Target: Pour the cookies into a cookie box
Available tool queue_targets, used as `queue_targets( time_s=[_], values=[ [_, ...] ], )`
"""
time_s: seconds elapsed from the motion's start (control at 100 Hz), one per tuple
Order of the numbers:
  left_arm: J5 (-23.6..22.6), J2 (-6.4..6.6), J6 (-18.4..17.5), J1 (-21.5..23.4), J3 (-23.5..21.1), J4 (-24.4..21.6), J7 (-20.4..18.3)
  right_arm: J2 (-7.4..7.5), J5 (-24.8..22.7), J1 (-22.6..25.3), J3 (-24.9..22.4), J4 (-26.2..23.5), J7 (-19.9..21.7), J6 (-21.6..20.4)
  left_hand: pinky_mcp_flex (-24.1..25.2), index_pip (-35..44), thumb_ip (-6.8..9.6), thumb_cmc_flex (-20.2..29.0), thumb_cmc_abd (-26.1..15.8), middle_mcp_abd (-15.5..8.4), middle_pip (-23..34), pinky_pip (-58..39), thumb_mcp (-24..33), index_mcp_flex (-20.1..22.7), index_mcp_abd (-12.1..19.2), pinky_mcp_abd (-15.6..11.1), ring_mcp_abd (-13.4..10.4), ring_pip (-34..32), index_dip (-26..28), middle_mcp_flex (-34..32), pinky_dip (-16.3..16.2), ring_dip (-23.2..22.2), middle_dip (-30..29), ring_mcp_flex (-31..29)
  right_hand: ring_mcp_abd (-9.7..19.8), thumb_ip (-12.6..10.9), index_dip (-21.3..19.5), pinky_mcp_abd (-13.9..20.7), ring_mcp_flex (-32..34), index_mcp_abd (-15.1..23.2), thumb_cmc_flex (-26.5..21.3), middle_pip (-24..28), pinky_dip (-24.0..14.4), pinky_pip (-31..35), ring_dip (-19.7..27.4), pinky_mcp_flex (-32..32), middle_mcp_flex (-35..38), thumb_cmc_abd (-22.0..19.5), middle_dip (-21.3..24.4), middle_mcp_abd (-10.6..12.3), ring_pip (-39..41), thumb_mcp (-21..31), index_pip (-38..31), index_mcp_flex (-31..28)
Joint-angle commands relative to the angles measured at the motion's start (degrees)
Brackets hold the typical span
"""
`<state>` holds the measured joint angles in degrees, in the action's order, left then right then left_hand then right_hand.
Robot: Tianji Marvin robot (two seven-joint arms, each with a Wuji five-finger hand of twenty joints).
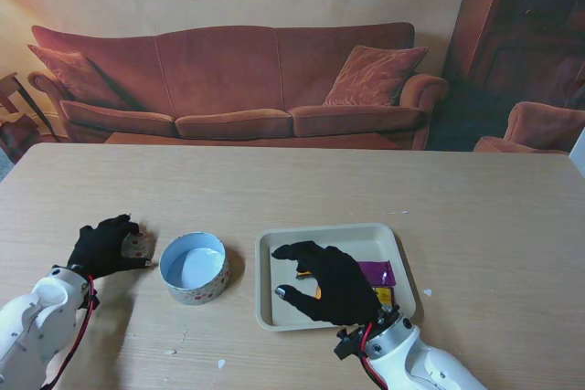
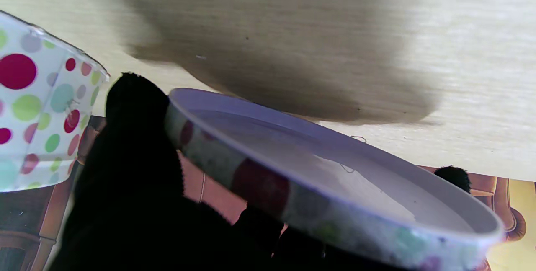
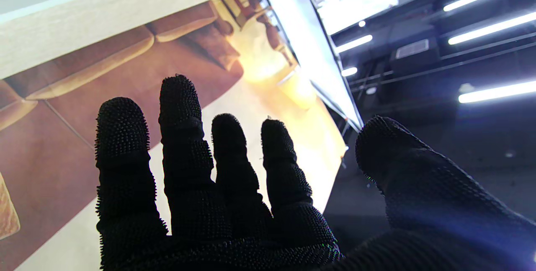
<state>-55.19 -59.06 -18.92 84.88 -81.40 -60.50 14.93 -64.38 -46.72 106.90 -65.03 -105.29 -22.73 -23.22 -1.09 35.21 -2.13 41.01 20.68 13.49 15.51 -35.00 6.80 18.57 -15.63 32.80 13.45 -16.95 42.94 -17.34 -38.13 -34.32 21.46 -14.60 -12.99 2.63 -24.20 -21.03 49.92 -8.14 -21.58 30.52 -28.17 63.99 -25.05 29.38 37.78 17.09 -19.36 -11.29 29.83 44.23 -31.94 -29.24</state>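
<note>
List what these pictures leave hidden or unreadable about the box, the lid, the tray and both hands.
- Tray contents: in the stand view the right hand covers most of the packets; their count and print are unreadable.
- Lid: in the left wrist view the picture edge cuts it off; in the stand view the left hand mostly covers it.
- Cookie box: its floor shows only glare; cut off in the left wrist view.
- Right wrist view: open fingers, and of the tray only a corner.
</note>
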Motion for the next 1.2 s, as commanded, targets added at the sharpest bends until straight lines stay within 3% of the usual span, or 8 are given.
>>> queue_targets(
  time_s=[0.0, 0.14, 0.24, 0.33, 0.43, 0.58, 0.7, 1.19],
  values=[
    [0.23, -0.4, 0.25, 0.19, 0.45, 0.3, -1.26, -0.22, 0.2, 0.59, -0.03, -0.53, 1.0, 0.28, -1.41, -0.55, 0.74, 5.61, -4.58, -0.22, 0.07, -15.75, 3.22, 1.02, 0.05, -6.1, 1.0, -2.64, -0.71, -1.28, -3.29, -0.81, 0.42, -4.07, 0.1, -1.53, 0.0, -0.24, -1.46, -0.19, -0.77, -0.64, -0.67, -0.24, 0.39, -0.87, -0.69, -1.03, 0.41, 0.12, -2.24, -1.7, 0.2, 0.6],
    [1.29, -0.51, 0.69, 0.6, 0.39, -0.11, -2.82, -0.21, 0.53, 0.4, 0.08, -0.36, 1.32, -0.07, 1.26, -1.61, 1.0, 6.74, -5.46, -0.11, 0.7, -7.83, 0.87, 3.6, 0.19, -5.6, 1.68, -0.23, -3.01, -5.1, 1.85, 1.83, 0.77, -6.13, 0.16, -1.57, -0.08, -0.35, -1.21, 0.08, -0.81, -0.66, -0.7, -0.27, 0.33, -0.91, -0.11, -1.06, 0.4, 0.25, -2.09, -1.69, 0.22, 0.3],
    [2.01, -0.57, 0.99, 0.73, 0.66, -0.11, -3.64, -0.13, 0.41, 0.22, 0.19, -0.32, 1.61, -0.22, 2.44, -2.55, 1.07, 7.01, -5.91, -0.02, 1.17, -4.16, 0.05, 5.81, 0.38, -5.79, 2.57, 0.33, -5.02, -7.85, 4.01, 3.19, 0.76, -7.6, 0.27, -1.58, -0.09, -0.24, -1.16, 0.14, -0.73, -0.8, -0.72, -0.27, 0.33, -0.92, -0.1, -1.18, 0.4, 0.44, -2.1, -1.73, 0.31, 0.25],
    [1.69, -0.42, 1.48, 0.81, 1.04, -0.17, -4.24, -0.09, 0.43, 0.28, 0.14, -0.39, 1.86, -0.2, 2.83, -4.7, 1.12, 7.1, -5.79, -0.06, 1.66, -1.48, -0.53, 7.77, 0.53, -5.87, 5.32, -0.67, -7.77, -10.33, 5.16, 2.9, 0.78, -9.97, 0.24, -1.58, -0.09, -0.24, -1.08, 0.16, -0.76, -0.85, -0.72, -0.28, 0.33, -0.86, -0.05, -1.12, 0.37, 0.22, -2.09, -1.74, 0.36, 0.13],
    [2.38, -0.49, 1.68, 0.94, 1.24, -0.32, -5.16, -0.09, 0.61, 0.44, 0.04, -0.55, 2.1, 0.0, 3.0, -5.45, 1.15, 7.31, -6.06, 0.1, 1.7, 1.34, -0.85, 9.44, 0.58, -6.24, 5.9, -0.87, -9.36, -11.84, 6.69, 3.11, 0.48, -11.07, 0.17, -1.59, -0.1, -0.25, -1.12, 0.16, -0.83, -0.88, -0.73, -0.3, 0.33, -0.87, 0.0, -1.17, 0.34, 0.24, -2.12, -1.75, 0.41, 0.0],
    [3.4, -0.77, 1.07, 0.95, 1.52, -0.2, -4.69, -0.06, 0.63, 0.44, 0.07, -0.62, 2.27, 0.14, 3.19, -7.67, 1.14, 7.38, -6.84, 0.16, 1.1, 2.34, -1.2, 9.26, 0.35, -6.43, 4.34, -0.15, -11.31, -10.7, 7.15, 3.71, -0.04, -9.63, 0.11, -1.58, -0.08, -0.25, -1.16, 0.2, -0.8, -0.95, -0.73, -0.35, 0.33, -0.92, -0.04, -1.2, 0.32, 0.28, -2.15, -1.8, 0.54, -0.02],
    [3.72, -1.27, -1.0, 1.36, 1.09, -0.51, -1.5, -0.03, 0.64, 0.42, 0.05, -0.61, 2.45, 0.2, 3.03, -9.16, 1.12, 7.77, -6.59, 0.57, 0.76, 2.95, -1.6, 9.63, 0.17, -5.95, 3.56, 0.24, -12.65, -10.07, 7.07, 3.96, -0.4, -8.88, 0.17, -1.59, -0.1, -0.25, -1.25, 0.22, -0.78, -0.99, -0.73, -0.38, 0.34, -0.93, -0.02, -1.2, 0.29, 0.3, -2.2, -1.84, 0.58, -0.07],
    [-0.26, -1.42, -6.4, 6.77, -7.98, -12.96, -1.16, -0.23, 0.19, 0.22, -0.13, -0.4, 0.96, -0.14, 2.37, -11.26, 1.07, 8.2, -6.54, 0.89, -0.03, 2.07, -2.28, 10.58, -0.06, -5.16, 3.51, 0.53, -14.02, -9.93, 5.7, 3.56, -0.92, -8.56, 0.39, -1.62, -0.29, -0.25, -1.33, 0.75, -0.97, -0.79, -0.8, -0.35, 0.32, -0.85, 0.19, -1.25, 0.16, 0.33, -2.15, -1.97, 0.31, -0.96]
  ],
)
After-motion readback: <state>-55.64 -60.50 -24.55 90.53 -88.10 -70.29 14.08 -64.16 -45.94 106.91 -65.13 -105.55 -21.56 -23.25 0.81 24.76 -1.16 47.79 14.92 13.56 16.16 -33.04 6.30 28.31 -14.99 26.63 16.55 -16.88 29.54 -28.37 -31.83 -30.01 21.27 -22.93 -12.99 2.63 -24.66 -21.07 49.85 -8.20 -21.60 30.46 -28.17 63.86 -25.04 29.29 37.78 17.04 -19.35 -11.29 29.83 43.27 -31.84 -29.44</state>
